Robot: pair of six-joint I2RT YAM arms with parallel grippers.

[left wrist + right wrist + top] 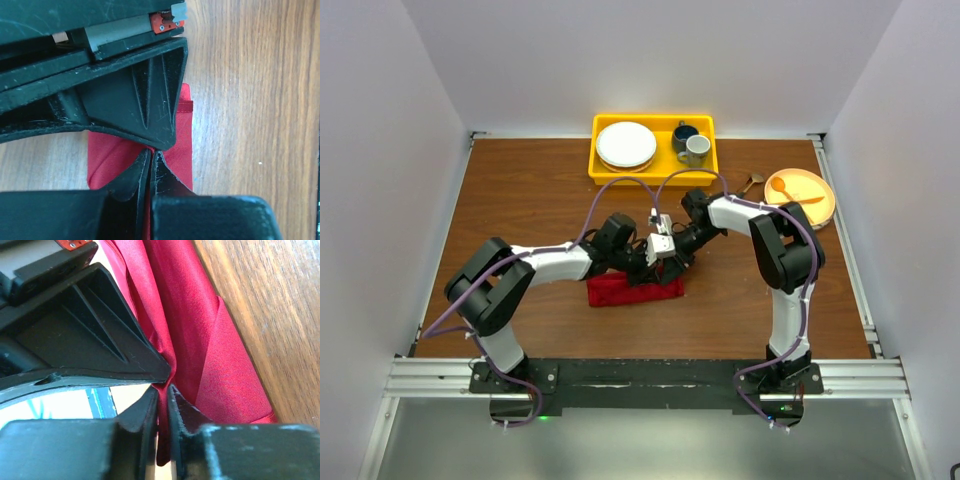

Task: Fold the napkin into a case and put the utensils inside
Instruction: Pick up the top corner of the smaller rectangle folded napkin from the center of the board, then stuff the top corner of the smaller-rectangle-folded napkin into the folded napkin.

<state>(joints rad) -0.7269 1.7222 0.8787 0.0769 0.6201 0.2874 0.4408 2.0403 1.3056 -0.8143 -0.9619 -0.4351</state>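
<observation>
Left claw (151, 152): fingers pressed together, a ridge of red cloth nipped between the tips. Napkin (615, 292): folded to a narrow red band, lying on the desk (520, 190) mid-front, under both claws, well short of the yellow tray (655, 176) at the back edge. Right claw (165, 387): tips nearly meeting, pinching a raised fold of the same napkin. Further right, gold spoon (752, 182) lies on the wood just beside the orange plate (820, 212), well apart from the napkin.
</observation>
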